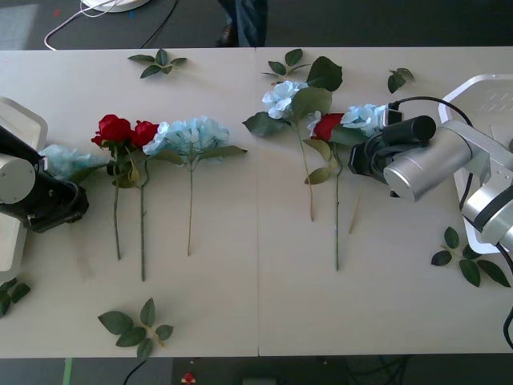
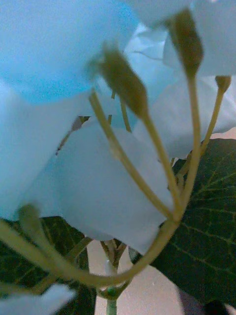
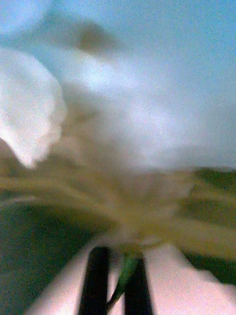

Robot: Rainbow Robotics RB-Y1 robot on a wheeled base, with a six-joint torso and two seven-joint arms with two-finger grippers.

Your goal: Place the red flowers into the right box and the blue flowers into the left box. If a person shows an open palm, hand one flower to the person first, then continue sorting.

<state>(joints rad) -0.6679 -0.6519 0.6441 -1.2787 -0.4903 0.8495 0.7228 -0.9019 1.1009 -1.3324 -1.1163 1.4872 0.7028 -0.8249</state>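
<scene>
Blue flower (image 1: 62,158) stem clamped in left tool (image 3: 118,283) | right tool's (image 1: 365,156) state: cannot tell, at another blue bloom (image 1: 365,117) | lift slowly, keep stem clear of counter (image 1: 256,305).

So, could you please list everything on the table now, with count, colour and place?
blue flowers: four, pale blue; one far left, one mid-left, two right of centre.
red flowers: three, red; two side by side at left, one right of centre.
leaf sprigs: six, green; loose near the table's edges.
boxes: two, white; left and right edges.
table: one, beige.
left tool: black; shut on the far-left blue flower's stem.
right tool: black; at the rightmost blue flower.
</scene>
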